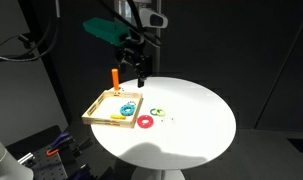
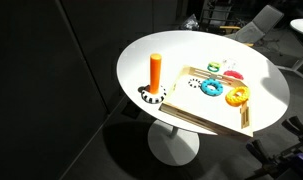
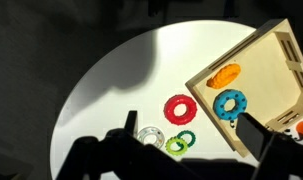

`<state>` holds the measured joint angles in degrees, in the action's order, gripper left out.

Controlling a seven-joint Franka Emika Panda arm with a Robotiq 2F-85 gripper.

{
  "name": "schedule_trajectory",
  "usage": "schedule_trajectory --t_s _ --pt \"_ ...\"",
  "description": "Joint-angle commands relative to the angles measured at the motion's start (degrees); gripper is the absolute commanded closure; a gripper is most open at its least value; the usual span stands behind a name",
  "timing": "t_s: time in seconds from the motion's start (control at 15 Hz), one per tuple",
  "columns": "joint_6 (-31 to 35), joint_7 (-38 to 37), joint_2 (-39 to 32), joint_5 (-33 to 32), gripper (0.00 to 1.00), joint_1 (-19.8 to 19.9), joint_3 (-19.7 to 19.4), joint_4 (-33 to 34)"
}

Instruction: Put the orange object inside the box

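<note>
An orange peg [image 1: 114, 77] stands upright on the white table just outside the wooden box [image 1: 99, 110]. It also shows in an exterior view [image 2: 155, 70], on a white base by the box [image 2: 223, 118] corner. An orange ring [image 2: 236, 95] and a blue ring [image 2: 211, 87] lie inside the box. In the wrist view the box [image 3: 276, 40] holds the orange ring [image 3: 226, 75] and the blue ring [image 3: 230, 104]. My gripper [image 1: 141, 68] hangs open and empty above the table beside the box. The peg is at the right edge of the wrist view.
A red ring [image 3: 180, 108], a white ring [image 3: 149, 134] and linked green rings [image 3: 179, 142] lie on the round white table [image 3: 111, 90] next to the box. The red ring [image 1: 146, 122] also shows in an exterior view. The surroundings are dark.
</note>
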<state>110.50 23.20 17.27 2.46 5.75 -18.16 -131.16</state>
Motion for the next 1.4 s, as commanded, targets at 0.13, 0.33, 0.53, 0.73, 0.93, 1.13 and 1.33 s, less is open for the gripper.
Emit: schedule_trajectory --t_s 0.13,0.33,0.53,0.73,0.93,1.13,1.33 --pt "8.03 -1.27 -10.24 5.70 0.00 0.77 1.33 5.17" --pt "15.72 -2.10 -14.91 7.68 0.00 0.87 2.96 4.86" --pt "23.39 -3.43 -18.83 7.06 0.00 0.98 5.07 3.75" --pt "27.43 -5.30 -22.44 4.83 0.00 1.23 6.69 3.87" --pt "26.50 -3.63 -22.00 6.24 0.00 1.85 7.62 2.98" --pt "26.50 -3.61 -21.76 6.26 0.00 1.97 7.60 2.99" --pt "26.84 -3.68 -22.32 6.62 0.00 1.90 7.84 2.97"
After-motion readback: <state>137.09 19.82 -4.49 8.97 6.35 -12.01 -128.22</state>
